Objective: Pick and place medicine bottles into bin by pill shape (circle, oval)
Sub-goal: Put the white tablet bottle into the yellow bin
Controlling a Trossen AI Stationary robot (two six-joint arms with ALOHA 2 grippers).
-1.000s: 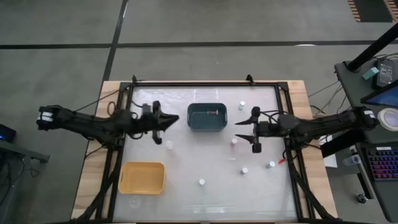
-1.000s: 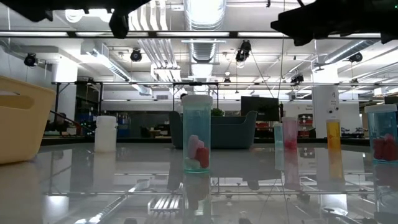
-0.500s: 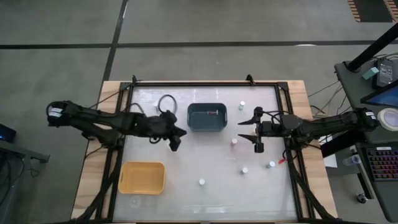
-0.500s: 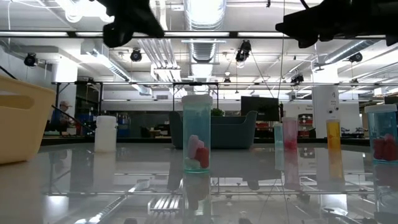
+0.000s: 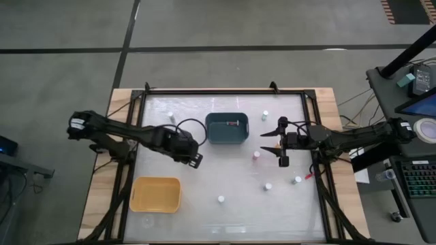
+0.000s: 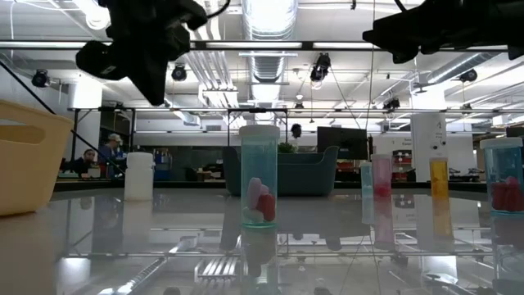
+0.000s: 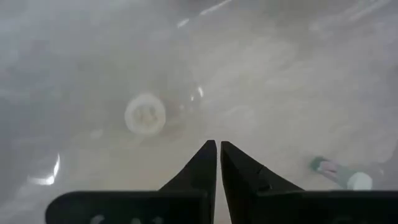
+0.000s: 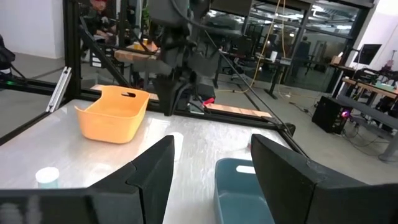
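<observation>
Small white-capped medicine bottles stand scattered on the glass table: one at the far left, one right of the blue bin, a pinkish one, and others nearer the front. My left gripper is shut and points steeply down over the table between the two bins. A white-capped bottle stands just beyond its fingertips, untouched. My right gripper hangs open and level, right of the blue bin, with nothing between its fingers.
The yellow bin sits at the near left and the blue bin at the far middle. A black frame runs round the table. In the low view a teal bottle with pink pills stands nearest. People show in the room behind.
My left gripper has swung toward the table's near edge and a little to the right. It has tipped from level to pointing steeply down, rolled about its own line, and stayed shut. It now covers the bottle that stood left of the blue bin's near corner.
</observation>
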